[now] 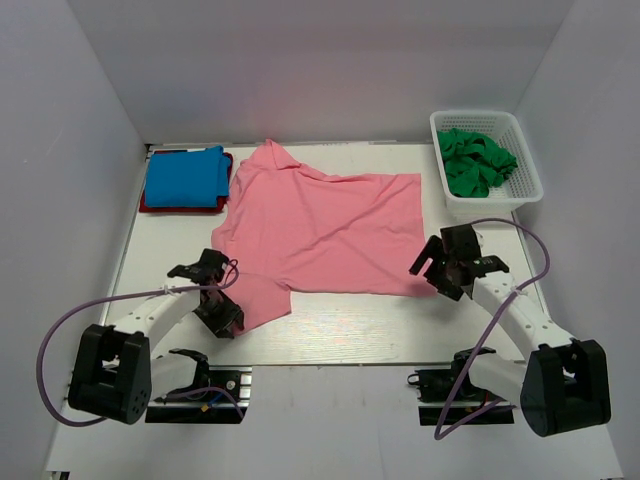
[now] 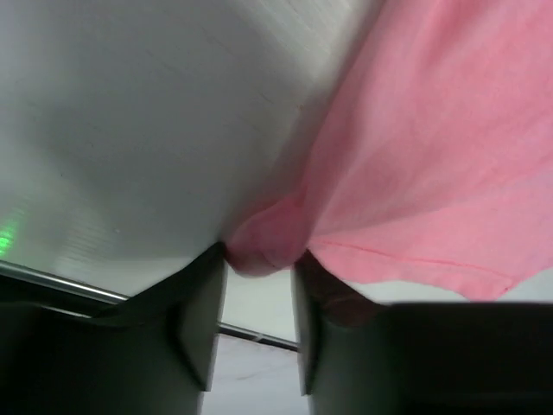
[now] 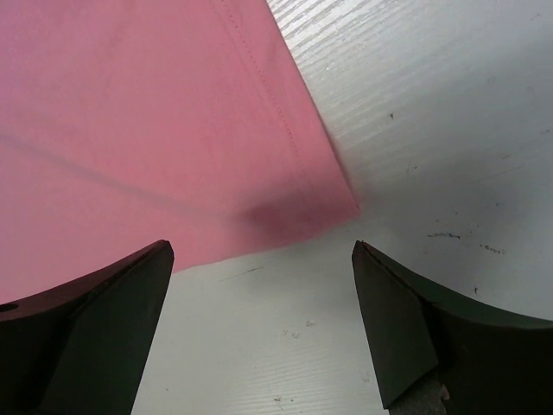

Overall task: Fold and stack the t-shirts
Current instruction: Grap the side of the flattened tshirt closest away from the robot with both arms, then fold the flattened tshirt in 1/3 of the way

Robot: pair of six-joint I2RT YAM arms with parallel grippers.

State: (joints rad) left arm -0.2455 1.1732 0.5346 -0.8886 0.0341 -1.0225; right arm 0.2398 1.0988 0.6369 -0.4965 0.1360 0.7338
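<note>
a white tabletop is seen from above: the salmon pink t-shirt is spread at its middle, the blue t-shirt is stacked on the red t-shirt far left, and dark green t-shirts are heaped in a basket far right. in the left wrist view, the left pincer is clamped on a bunched pink edge. in the right wrist view, the right pincer is held wide over the shirt's corner.

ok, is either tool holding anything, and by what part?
Left tool pinches the pink t-shirt by a bunched fold at its near-left corner, likely a sleeve. Right tool is open over the hem corner, holding nothing.
</note>
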